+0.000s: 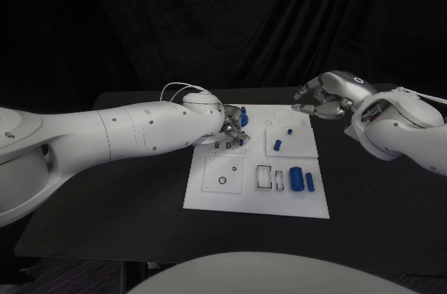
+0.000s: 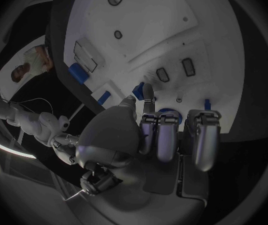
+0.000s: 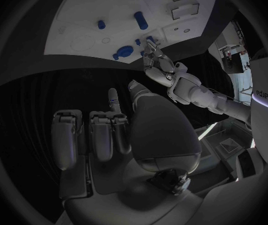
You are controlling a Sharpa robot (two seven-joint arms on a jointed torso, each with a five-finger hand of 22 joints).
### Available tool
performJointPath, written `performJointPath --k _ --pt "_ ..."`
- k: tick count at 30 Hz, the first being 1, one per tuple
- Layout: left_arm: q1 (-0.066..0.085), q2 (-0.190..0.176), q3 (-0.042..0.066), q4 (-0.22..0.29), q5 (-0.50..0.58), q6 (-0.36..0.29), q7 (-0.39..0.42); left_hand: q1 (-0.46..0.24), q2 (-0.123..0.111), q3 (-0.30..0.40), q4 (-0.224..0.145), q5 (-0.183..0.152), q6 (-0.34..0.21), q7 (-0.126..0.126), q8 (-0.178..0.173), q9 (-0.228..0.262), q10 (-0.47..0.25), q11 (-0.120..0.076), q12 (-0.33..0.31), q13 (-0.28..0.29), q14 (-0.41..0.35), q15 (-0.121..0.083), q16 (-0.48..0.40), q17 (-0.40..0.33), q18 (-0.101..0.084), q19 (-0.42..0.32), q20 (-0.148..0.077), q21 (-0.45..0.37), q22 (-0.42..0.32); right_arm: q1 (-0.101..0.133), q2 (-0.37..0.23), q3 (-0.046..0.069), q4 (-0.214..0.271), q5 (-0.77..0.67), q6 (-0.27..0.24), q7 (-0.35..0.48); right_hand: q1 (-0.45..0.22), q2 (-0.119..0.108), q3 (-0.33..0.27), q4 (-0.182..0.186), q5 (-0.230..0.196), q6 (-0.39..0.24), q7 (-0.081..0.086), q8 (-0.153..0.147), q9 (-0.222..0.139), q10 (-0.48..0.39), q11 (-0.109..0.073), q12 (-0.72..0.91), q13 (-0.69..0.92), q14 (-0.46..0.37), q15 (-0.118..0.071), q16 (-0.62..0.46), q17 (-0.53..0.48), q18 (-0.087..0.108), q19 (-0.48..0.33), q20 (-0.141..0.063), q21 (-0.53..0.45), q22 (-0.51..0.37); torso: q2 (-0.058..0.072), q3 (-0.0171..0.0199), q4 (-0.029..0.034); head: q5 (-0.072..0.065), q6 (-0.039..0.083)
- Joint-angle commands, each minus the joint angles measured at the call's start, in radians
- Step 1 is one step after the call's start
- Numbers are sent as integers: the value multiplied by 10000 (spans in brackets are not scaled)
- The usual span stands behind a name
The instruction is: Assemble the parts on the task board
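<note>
Surface: black table [image 1: 112, 223] against a dark backdrop, with the white task board [image 1: 210, 197] lying at its middle.
Left hand: your left hand [image 1: 231, 129] sits over the far-left part of the board. In the left wrist view its fingers [image 2: 165, 135] are curled in close together, with a small blue part [image 2: 138, 90] at the fingertips — it looks pinched, but you cannot be sure from these views, so treat the grip as unconfirmed.
Right hand: your right hand [image 1: 328, 99] hovers off the board's far-right corner, above the table, well apart from any part. Its fingers [image 3: 102, 135] are curled in together and hold nothing.
Parts near the left hand: an upright blue piece [image 1: 244, 117] stands just beside the hand at the far edge.
Parts, mid-right: a small blue peg [image 1: 280, 143] and a smaller one [image 1: 290, 132] on the raised right-hand plate.
Parts, near row: two blue cylinders [image 1: 296, 178] lie side by side next to pale rectangular pockets [image 1: 265, 177].
Progress: early to middle, by my judgement — several pieces appear loose or unseated.
Remaining: the near-row cylinders and open sockets on the near-left plate [image 1: 223, 174] look unfilled; seating under the left hand cannot be verified.
</note>
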State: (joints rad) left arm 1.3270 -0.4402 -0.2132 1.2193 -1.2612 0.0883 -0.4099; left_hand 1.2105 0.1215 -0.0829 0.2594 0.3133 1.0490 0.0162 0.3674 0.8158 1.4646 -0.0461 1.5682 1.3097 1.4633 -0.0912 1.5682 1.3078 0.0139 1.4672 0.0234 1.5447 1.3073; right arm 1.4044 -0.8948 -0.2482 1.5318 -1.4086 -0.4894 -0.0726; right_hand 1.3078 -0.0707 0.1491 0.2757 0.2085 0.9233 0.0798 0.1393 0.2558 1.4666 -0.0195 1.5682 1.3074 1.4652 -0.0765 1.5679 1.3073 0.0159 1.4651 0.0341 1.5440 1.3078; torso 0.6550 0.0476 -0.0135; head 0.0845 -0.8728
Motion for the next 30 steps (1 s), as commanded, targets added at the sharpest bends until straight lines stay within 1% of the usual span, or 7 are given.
performJointPath --k 1,15,18,21,26,27,30 --pt "-27 28 8 -10 -44 147 217 59 -64 99 -6 189 -33 8 -90 32 1062 -47 26 2611 1075 -59 26 2630 25 595 -70 -65 2034 -15 -4 9 -14 105 46 -184 17 73 -6 -53 36 82 5 -1 2 1042 73 26 2634 1056 63 29 2635 -71 866 76 -31 2514 1 -1 3 17 2" --pt "-45 18 8 18 -44 288 226 208 -203 323 -131 488 -9 -1 -261 111 1062 -53 26 2611 1075 -62 26 2630 29 586 -70 -78 2025 -15 2 9 -36 120 59 -181 30 74 -2 -64 37 84 8 -4 0 1042 74 26 2634 1056 64 29 2635 -67 858 78 -43 2509 2 -4 7 66 2" --pt "-48 14 8 16 -44 301 225 311 -271 489 -226 625 6 -8 -350 156 1062 -60 26 2611 1075 -67 26 2630 32 579 -74 -87 2018 -15 6 9 -42 120 60 -181 47 77 3 -79 39 88 12 -8 -1 1042 77 26 2634 1056 66 29 2635 -64 850 79 -55 2504 2 -1 6 70 2" --pt "-51 14 8 8 -44 332 222 391 -320 716 -299 449 24 -13 -442 200 1062 -65 26 2611 1075 -73 26 2630 33 577 -80 -93 2017 -15 8 9 -50 120 62 -181 47 77 3 -79 39 88 12 -8 -1 1042 77 26 2634 1056 66 29 2635 -64 850 79 -55 2504 0 0 5 83 2" --pt "-55 21 8 4 -44 368 204 439 -358 883 -353 480 41 -16 -498 230 1062 -70 26 2611 1075 -75 26 2630 37 565 -83 -105 2003 -15 16 9 -65 120 64 -180 47 77 3 -79 39 88 12 -8 -1 1042 77 26 2634 1056 66 29 2635 -64 850 79 -55 2504 1 -2 4 113 2" --pt "-56 19 8 6 -44 358 203 446 -367 932 -364 503 46 -18 -513 240 1062 -70 26 2611 1075 -75 26 2630 35 571 -84 -101 2011 -15 19 9 -68 120 64 -179 59 79 7 -89 40 89 14 -10 -2 1042 79 26 2634 1056 67 29 2635 -59 839 80 -72 2498 0 -2 7 111 2" --pt "-57 -10 8 26 -44 326 199 462 -475 1202 -423 783 68 -16 -600 290 1062 -70 26 2611 1075 -80 26 2630 38 566 -88 -110 2006 -15 23 9 -72 120 66 -177 59 79 7 -89 40 89 14 -10 -2 1042 79 26 2634 1056 67 29 2635 -59 839 80 -72 2498 -1 -1 7 130 2"
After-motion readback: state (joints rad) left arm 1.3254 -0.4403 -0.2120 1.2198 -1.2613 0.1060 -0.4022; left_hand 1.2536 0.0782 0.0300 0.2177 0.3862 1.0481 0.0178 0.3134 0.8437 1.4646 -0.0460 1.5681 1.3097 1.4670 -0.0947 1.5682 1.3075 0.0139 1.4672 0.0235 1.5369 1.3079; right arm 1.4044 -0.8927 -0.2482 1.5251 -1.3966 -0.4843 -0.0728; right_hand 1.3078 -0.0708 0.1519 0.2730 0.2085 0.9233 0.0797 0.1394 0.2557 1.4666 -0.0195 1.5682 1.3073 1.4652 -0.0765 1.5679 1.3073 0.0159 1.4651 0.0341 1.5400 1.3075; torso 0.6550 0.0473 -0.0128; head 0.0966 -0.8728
